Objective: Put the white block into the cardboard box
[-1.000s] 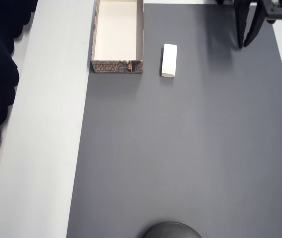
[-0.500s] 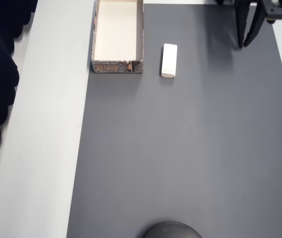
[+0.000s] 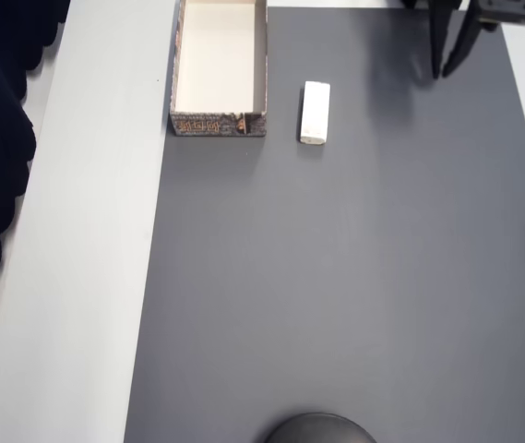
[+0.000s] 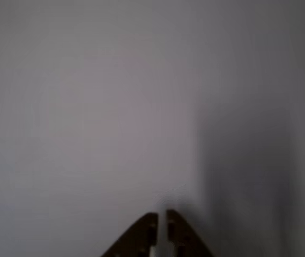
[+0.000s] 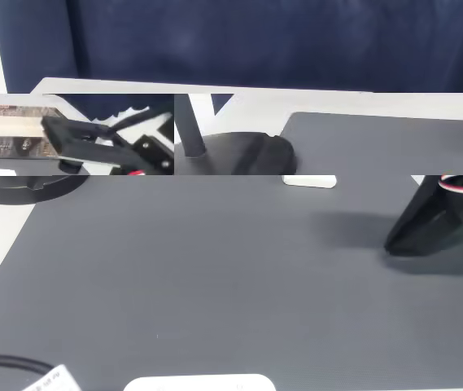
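Overhead view: white block (image 3: 315, 113) flat on the dark desk (image 3: 354, 277), just right of the cardboard box (image 3: 219, 122), apart from it, long side parallel to the box wall. Box open-topped, at the desk mat's upper left edge. Black pincer (image 3: 443, 70) well to the right of the box, beyond the block, near the top edge, holding nothing. Wrist view: pincer (image 4: 160, 227) tips narrowed to a thin slit.
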{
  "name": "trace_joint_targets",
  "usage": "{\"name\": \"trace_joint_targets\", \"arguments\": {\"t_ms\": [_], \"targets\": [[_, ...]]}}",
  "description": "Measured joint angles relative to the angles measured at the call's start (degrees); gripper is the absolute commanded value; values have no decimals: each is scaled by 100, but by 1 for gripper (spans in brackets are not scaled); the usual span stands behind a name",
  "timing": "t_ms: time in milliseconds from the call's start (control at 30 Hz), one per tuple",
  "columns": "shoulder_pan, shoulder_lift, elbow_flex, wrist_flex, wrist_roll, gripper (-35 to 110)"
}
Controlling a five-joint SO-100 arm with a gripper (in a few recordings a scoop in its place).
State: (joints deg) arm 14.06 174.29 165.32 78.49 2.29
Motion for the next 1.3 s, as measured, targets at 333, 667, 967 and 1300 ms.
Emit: {"name": "trace_joint_targets", "arguments": {"t_ms": [333, 667, 967, 1300], "targets": [[1055, -2522, -2268, 694, 835, -2], [2030, -4816, -4008, 958, 1811, -2], [2672, -6539, -5168, 958, 2584, -2], [3217, -8323, -6741, 914, 3507, -2]]}}
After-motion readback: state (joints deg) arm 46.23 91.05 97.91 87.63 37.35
